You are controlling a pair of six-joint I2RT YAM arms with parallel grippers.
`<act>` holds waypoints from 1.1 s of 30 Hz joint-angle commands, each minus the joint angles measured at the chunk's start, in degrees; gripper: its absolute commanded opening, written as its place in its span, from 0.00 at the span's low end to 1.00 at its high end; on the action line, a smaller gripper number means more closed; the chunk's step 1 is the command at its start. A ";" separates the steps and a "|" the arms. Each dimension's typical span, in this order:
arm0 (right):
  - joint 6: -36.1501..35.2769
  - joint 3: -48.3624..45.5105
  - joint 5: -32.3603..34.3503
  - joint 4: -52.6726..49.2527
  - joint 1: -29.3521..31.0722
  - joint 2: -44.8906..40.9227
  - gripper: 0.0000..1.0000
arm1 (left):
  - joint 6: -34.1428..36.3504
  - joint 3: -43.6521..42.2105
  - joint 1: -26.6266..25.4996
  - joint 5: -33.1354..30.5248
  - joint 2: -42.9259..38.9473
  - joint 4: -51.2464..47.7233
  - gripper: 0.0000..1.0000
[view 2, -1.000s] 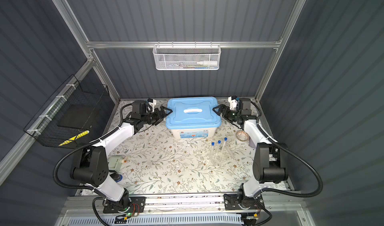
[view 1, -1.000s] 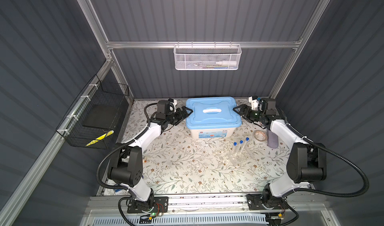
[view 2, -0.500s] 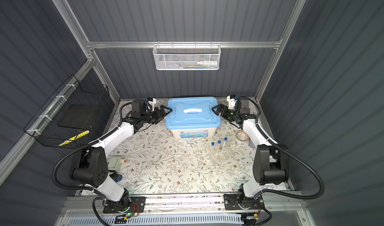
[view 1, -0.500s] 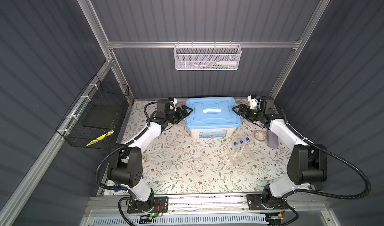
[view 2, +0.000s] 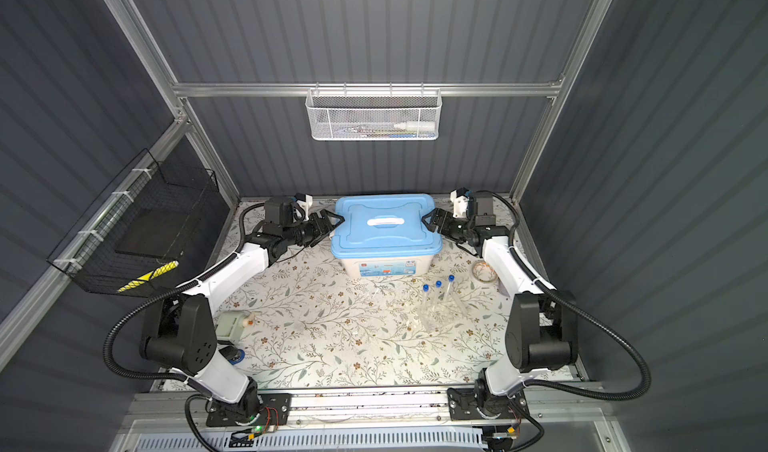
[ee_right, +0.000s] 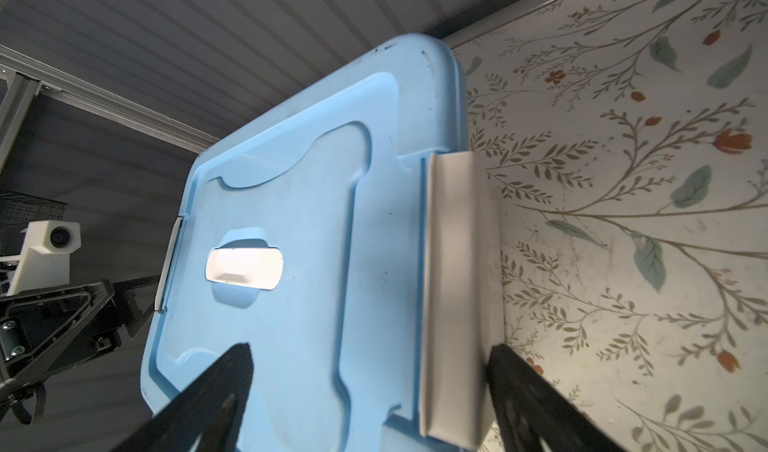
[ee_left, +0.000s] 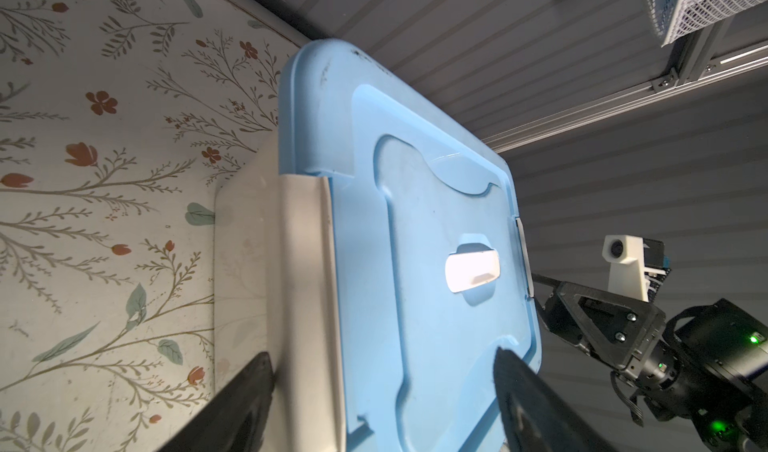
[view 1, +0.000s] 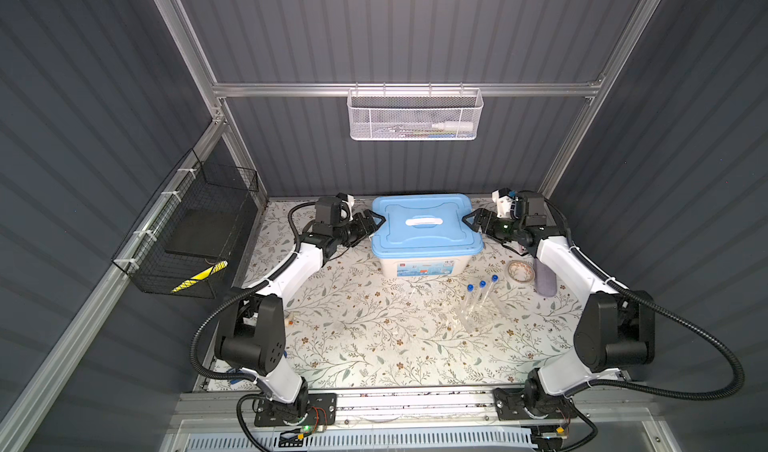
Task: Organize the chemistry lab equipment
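Observation:
Three blue-capped test tubes point(view 1: 482, 284) point(view 2: 438, 284) stand in a clear rack point(view 1: 478, 315) on the floral mat, in front of a white storage box with a blue lid point(view 1: 424, 225) point(view 2: 384, 230). My left gripper point(view 1: 376, 221) point(view 2: 337, 220) point(ee_left: 382, 354) is open at the box's left end, one finger beside the white latch point(ee_left: 303, 284), the other over the lid. At the right end my right gripper point(view 1: 467, 217) point(view 2: 426, 218) point(ee_right: 370, 347) is open and straddles the other latch point(ee_right: 457, 284) the same way. Neither holds anything.
A tape roll point(view 1: 520, 271) and a grey oblong object point(view 1: 544, 281) lie right of the box, under my right arm. A white mesh basket point(view 1: 415, 115) hangs on the back wall and a black wire basket point(view 1: 195, 238) on the left wall. A pale green object point(view 2: 232, 325) sits near my left arm's base.
Both grippers have edged in on the ends of the box. The left jaws have narrowed slightly.

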 commanded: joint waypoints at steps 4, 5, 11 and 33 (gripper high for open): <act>-1.00 3.53 -3.36 -0.52 2.58 -2.38 0.90 | 0.00 3.34 -2.94 2.89 0.39 2.00 0.83; -1.00 3.62 -3.25 -0.64 2.74 -2.37 0.90 | 0.00 3.44 -3.12 2.83 0.47 1.90 0.83; -1.18 4.29 -2.67 -1.42 3.29 -2.42 0.90 | 0.26 3.44 -3.40 2.67 0.75 1.87 0.83; -4.10 -0.06 4.64 -1.42 -0.80 -8.09 0.98 | 6.61 3.70 -3.27 -5.19 -3.01 -5.98 0.97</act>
